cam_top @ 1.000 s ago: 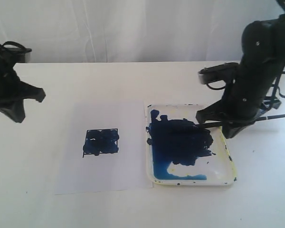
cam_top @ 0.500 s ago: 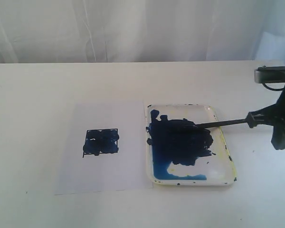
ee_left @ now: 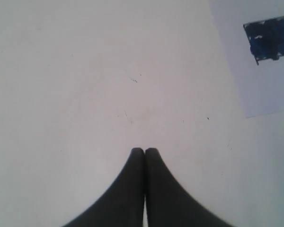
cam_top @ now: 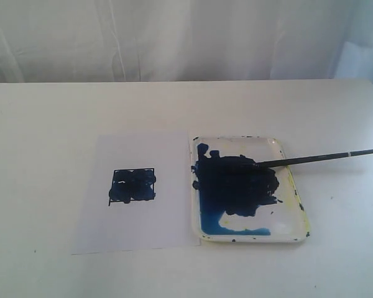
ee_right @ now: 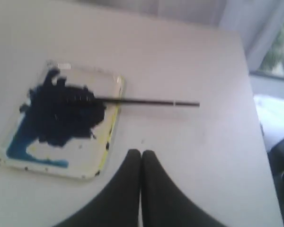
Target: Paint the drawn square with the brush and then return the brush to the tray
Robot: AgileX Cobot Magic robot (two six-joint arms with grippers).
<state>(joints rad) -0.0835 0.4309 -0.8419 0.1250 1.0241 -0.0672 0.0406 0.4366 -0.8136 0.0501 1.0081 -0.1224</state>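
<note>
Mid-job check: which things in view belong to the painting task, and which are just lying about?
Job:
- drawn square, blotched dark blue
- brush, tip in the paint, handle out over the rim
- tray
- paper sheet bearing the square
- left end effector and right end effector, both shut, empty

Just there:
- white table
- curtain behind

Nothing else loose shows.

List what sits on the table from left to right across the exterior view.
drawn square, blotched dark blue, on the paper sheet → tray → handle of the brush, jutting out past the tray's right rim
</note>
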